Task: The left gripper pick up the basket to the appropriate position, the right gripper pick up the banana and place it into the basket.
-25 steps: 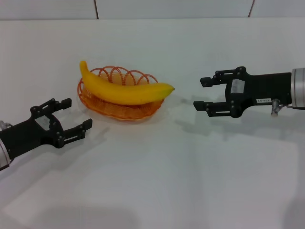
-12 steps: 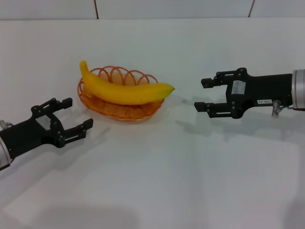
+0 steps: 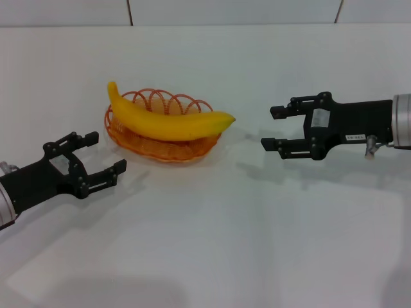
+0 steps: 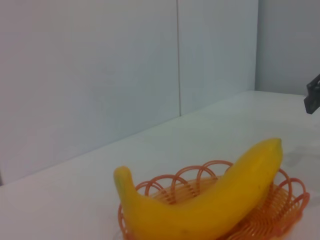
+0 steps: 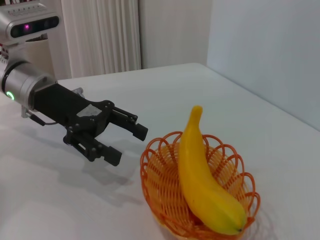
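The yellow banana [image 3: 168,120] lies across the orange wire basket [image 3: 138,142] on the white table, left of centre. It also shows in the left wrist view [image 4: 210,202] and in the right wrist view [image 5: 202,177], inside the basket [image 5: 157,187]. My left gripper [image 3: 99,160] is open and empty, low on the table to the basket's front left; it shows in the right wrist view [image 5: 127,142]. My right gripper [image 3: 273,127] is open and empty, to the right of the banana's tip and apart from it.
The white table [image 3: 218,244] stretches in front and to the right of the basket. A pale wall [image 3: 231,11] stands behind the table's far edge.
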Motion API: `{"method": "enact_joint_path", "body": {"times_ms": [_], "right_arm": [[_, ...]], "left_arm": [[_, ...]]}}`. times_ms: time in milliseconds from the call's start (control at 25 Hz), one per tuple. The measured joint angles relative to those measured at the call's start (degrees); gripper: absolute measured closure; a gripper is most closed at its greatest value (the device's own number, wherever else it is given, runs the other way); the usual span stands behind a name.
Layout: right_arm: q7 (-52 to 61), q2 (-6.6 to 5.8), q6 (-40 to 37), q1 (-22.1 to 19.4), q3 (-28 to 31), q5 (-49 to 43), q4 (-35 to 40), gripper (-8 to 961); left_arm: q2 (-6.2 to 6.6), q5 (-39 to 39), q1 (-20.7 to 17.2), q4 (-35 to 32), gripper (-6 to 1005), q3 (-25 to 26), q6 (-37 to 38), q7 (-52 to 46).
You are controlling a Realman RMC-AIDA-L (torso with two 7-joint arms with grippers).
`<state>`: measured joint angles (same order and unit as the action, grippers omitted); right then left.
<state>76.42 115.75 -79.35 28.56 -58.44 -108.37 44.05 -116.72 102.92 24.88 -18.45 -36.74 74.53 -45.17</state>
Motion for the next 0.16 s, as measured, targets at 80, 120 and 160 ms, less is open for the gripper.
{"method": "enact_joint_path", "body": {"times_ms": [80, 120, 160], "right_arm": [[-0.2, 0.0, 0.4, 0.1, 0.0, 0.0, -0.4, 284], [-0.2, 0.0, 0.5, 0.2, 0.0, 0.0, -0.5, 284], [-0.2, 0.0, 0.6, 0.2, 0.0, 0.0, -0.6, 284]], "left_arm": [[0.0, 0.0, 0.0, 0.0, 154, 0.0, 0.0, 0.0], [0.0, 0.0, 0.1, 0.0, 154, 0.0, 0.0, 0.0], [0.0, 0.0, 0.1, 0.0, 154, 0.0, 0.0, 0.0]]}}
